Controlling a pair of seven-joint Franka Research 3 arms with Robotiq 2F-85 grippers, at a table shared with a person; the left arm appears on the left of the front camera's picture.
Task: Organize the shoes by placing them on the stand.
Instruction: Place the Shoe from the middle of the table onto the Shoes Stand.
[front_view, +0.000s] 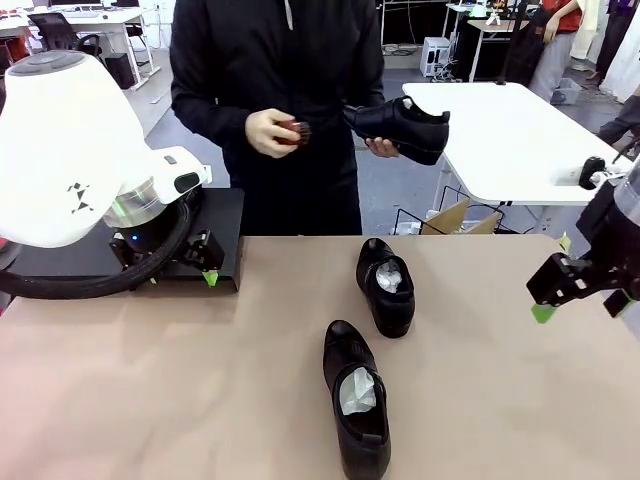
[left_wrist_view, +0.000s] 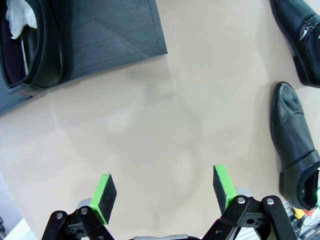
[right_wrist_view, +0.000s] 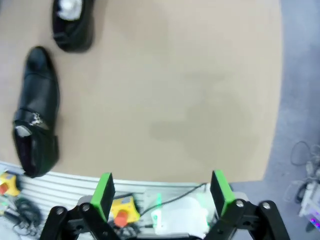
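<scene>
A first shoe (left_wrist_view: 47, 50) lies on the stand (left_wrist_view: 115, 35) at the far left of the table (front_view: 200, 380). The far shoe (front_view: 385, 288) and the near shoe (front_view: 358, 415) lie mid-table. Beyond, a person (front_view: 270, 60) holds a fourth shoe (front_view: 400, 125) and a brush (front_view: 293, 132). The left gripper (left_wrist_view: 165, 192) and the right gripper (right_wrist_view: 162, 192) hover wide open, both empty.

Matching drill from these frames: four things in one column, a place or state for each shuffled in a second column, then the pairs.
1 brush
2 stand
3 left tool
4 nearest shoe

A open, above the table
B lying on the table, white paper inside
C in the person's hand
D carrying another shoe

Pairs: 1-C, 2-D, 3-A, 4-B
</scene>
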